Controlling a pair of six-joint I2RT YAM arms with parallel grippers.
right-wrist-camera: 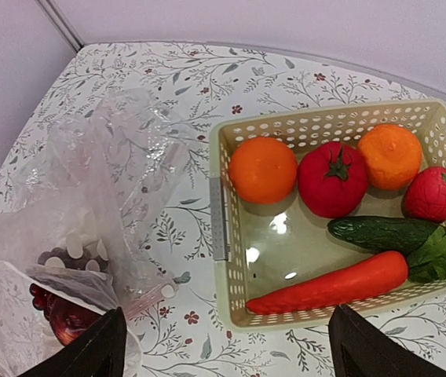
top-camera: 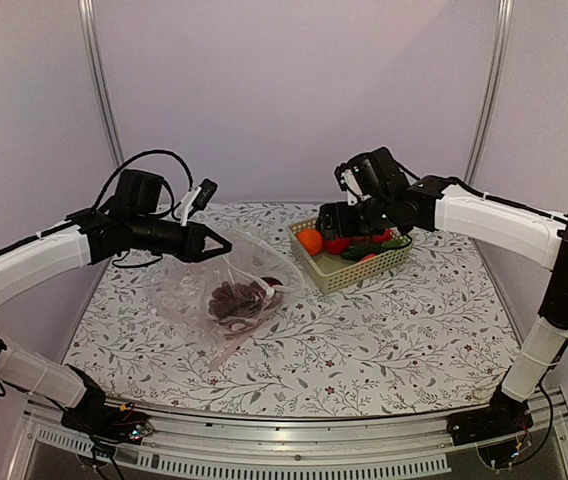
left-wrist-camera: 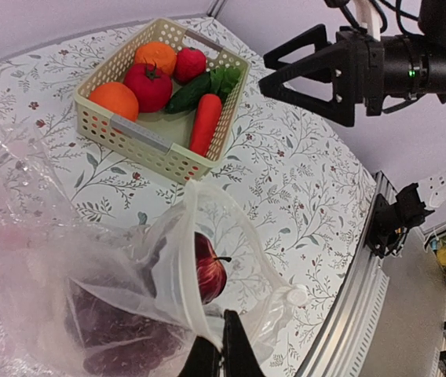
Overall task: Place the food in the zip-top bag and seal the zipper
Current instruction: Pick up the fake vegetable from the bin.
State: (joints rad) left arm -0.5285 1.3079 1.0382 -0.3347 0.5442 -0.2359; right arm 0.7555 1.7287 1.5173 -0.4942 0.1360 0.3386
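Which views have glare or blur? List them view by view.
Right wrist: sharp, with three white glare spots on the basket floor. Left wrist: the bag close to the lens looks milky and soft, while the basket behind it is crisp. Top external: soft overall, with even light and faint shadows; the grapes show dimly through the plastic.

Purple grapes [top-camera: 234, 298], white-dotted clear bag [top-camera: 179, 285], cream basket [top-camera: 349, 272], floral table [top-camera: 364, 345].

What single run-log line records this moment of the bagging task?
left fingers: shut on zip-top bag rim | grapes, red fruit: inside bag | zipper: unsealed | right fingers: open over basket
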